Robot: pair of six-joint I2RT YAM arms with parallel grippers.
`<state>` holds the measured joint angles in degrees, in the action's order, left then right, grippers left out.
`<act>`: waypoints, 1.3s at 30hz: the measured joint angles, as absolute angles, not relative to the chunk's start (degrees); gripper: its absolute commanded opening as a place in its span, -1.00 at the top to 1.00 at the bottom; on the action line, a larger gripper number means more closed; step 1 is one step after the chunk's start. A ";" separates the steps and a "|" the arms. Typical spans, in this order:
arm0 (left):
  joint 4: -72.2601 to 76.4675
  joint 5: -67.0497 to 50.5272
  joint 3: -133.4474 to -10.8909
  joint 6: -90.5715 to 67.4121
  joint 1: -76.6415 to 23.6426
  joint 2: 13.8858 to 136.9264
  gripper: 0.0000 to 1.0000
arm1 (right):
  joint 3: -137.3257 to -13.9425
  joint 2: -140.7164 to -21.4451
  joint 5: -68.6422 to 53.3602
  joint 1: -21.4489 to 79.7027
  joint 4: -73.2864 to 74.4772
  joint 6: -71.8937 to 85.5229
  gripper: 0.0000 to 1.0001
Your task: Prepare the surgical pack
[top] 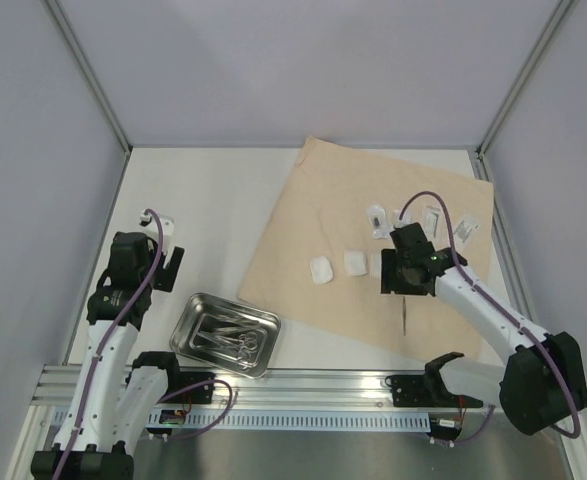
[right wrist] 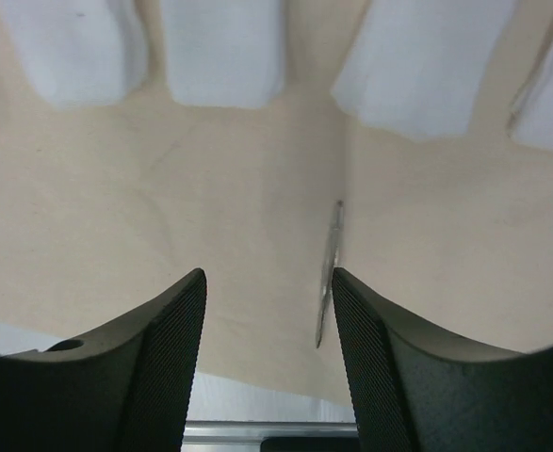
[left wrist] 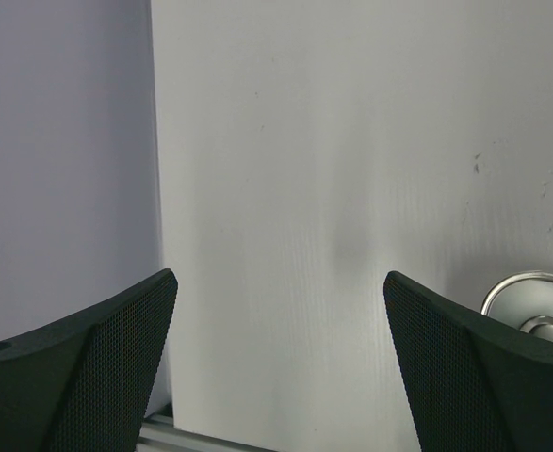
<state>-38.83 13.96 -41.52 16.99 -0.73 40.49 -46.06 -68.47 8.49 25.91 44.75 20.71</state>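
The tan wrap sheet [top: 373, 200] lies spread on the right half of the table. On it are white gauze pads [top: 321, 270] in a row, small clear packets [top: 377, 220] further back, and thin steel tweezers [top: 404, 315] near its front edge. My right gripper [top: 403, 283] hovers open just above the tweezers [right wrist: 329, 273], which lie free by the inner side of its right finger. The steel tray [top: 185, 318] sits front left with steel clamps [top: 228, 340] inside. My left gripper [left wrist: 281, 282] is open and holds nothing, over bare table left of the tray [left wrist: 530, 287].
White enclosure walls and aluminium posts ring the table. A metal rail [top: 303, 385] runs along the near edge with both arm bases on it. The gauze pads [right wrist: 224, 47] lie just beyond my right fingers.
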 measured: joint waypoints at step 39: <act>-38.94 13.04 -41.52 17.02 -5.08 39.20 -1.00 | -40.56 -79.79 4.91 14.17 43.70 30.20 0.93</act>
<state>-38.94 13.04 -41.52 17.02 -5.08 39.20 -40.56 -79.79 4.91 14.17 43.70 30.20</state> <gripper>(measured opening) 1.000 0.100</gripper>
